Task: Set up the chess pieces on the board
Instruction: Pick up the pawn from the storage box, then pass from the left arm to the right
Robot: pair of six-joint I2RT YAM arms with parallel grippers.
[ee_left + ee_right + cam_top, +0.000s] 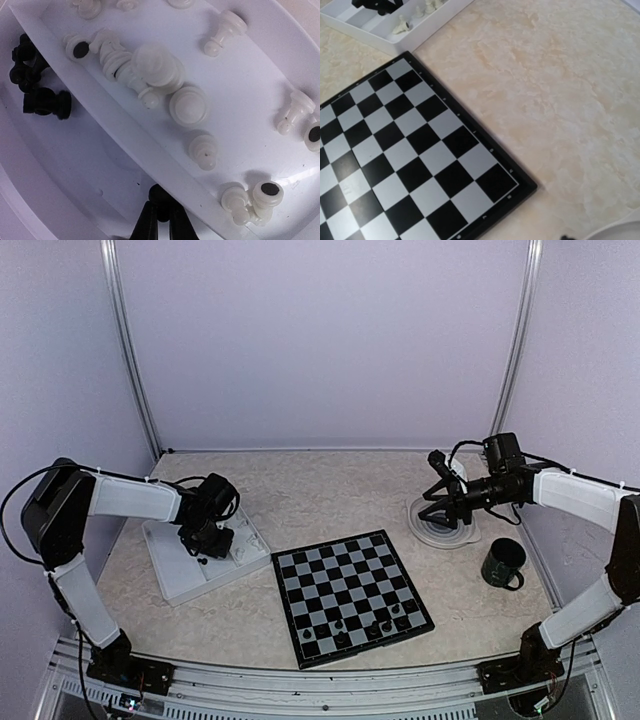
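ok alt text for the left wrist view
White chess pieces lie jumbled in one compartment of a white tray, with a few black pieces in the next. The dark left end effector pokes in at the bottom edge.

Beige marbled table (pixel 330 490), 4 items directly on it. White compartment tray (pixel 180 582) at L, set askew. Board (pixel 335 575) front-centre, rotated a bit. Round grey ringed plate (pixel 440 534) at R. Dark green mug (pixel 503 564) just beside plate, nearer front-R.
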